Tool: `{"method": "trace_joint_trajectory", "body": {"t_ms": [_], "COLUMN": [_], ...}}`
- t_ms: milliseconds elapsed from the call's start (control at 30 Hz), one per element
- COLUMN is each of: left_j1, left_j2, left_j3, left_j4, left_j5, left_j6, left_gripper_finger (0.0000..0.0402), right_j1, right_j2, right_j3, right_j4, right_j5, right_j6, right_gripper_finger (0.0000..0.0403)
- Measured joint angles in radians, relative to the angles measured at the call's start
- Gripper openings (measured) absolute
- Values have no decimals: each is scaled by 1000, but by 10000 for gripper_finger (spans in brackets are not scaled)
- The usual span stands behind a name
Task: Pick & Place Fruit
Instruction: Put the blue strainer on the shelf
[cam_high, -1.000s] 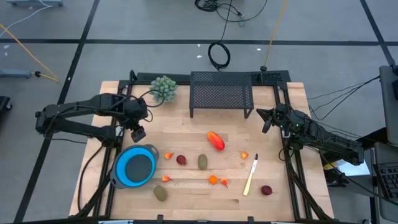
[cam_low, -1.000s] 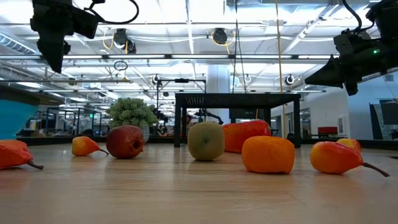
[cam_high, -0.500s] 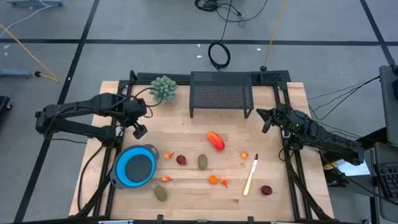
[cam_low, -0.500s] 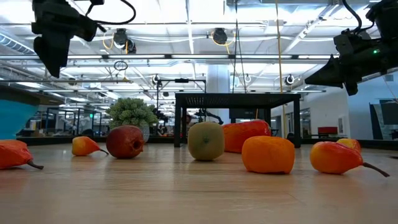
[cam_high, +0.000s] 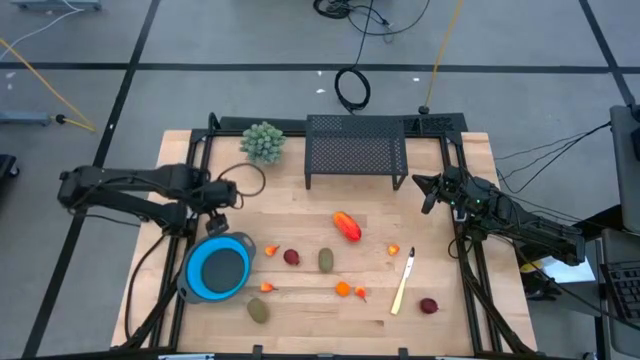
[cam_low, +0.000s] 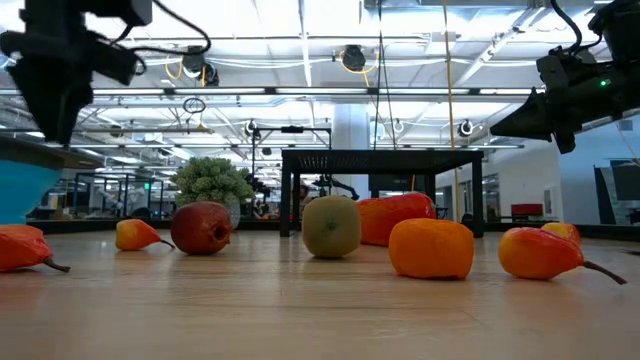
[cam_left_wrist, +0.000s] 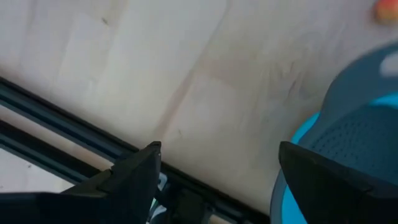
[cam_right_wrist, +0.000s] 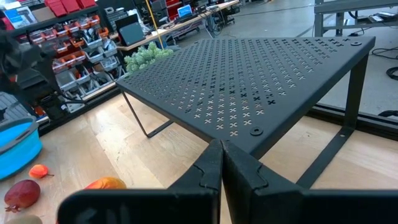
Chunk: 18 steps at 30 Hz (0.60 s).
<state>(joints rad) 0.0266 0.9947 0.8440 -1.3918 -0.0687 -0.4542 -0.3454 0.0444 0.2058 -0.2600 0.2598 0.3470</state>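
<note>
The fruit lies scattered on the wooden table: a red-orange elongated piece (cam_high: 347, 226), a dark red round one (cam_high: 291, 257), an olive-green oval (cam_high: 326, 260), a second olive piece (cam_high: 258, 311), another dark red one (cam_high: 429, 306) and tiny orange ones (cam_high: 343, 290). My left gripper (cam_high: 216, 222) points down, open and with nothing between its fingers, just beyond the far-left rim of the blue bowl (cam_high: 220, 268). The left wrist view shows its fingers (cam_left_wrist: 134, 177) over bare wood beside the bowl (cam_left_wrist: 360, 130). My right gripper (cam_high: 425, 190) waits shut and level at the right, facing the black shelf (cam_right_wrist: 261, 74).
A black perforated shelf (cam_high: 356, 150) stands at the far middle, with a bushy pale-green plant ball (cam_high: 263, 141) to its left. A pale stick (cam_high: 404, 282) lies near the right fruit. A black frame rail (cam_left_wrist: 74, 134) runs along the table's left edge.
My left gripper has moved toward the table's near edge and down, coming close to the blue bowl's far rim. The fruit, the bowl and my right arm have stayed where they were.
</note>
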Motion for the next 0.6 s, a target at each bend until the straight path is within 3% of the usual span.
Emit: {"method": "trace_joint_trajectory", "body": {"t_ms": [200,433,600], "left_j1": [-59,-151,-174], "left_j2": [-1,-1,0], "left_j3": [-32,-89,-142], "left_j4": [6,120,171], "left_j5": [7,37,32], "left_j6": [-17,106,66], "left_gripper_finger": [323,324,324], "right_j1": [0,0,0], "right_j2": [0,0,0], "right_j3": [0,0,0], "right_j4": [0,-1,-3], "right_j5": [0,0,0], "right_j6": [0,0,0], "right_gripper_finger": [0,0,0]}}
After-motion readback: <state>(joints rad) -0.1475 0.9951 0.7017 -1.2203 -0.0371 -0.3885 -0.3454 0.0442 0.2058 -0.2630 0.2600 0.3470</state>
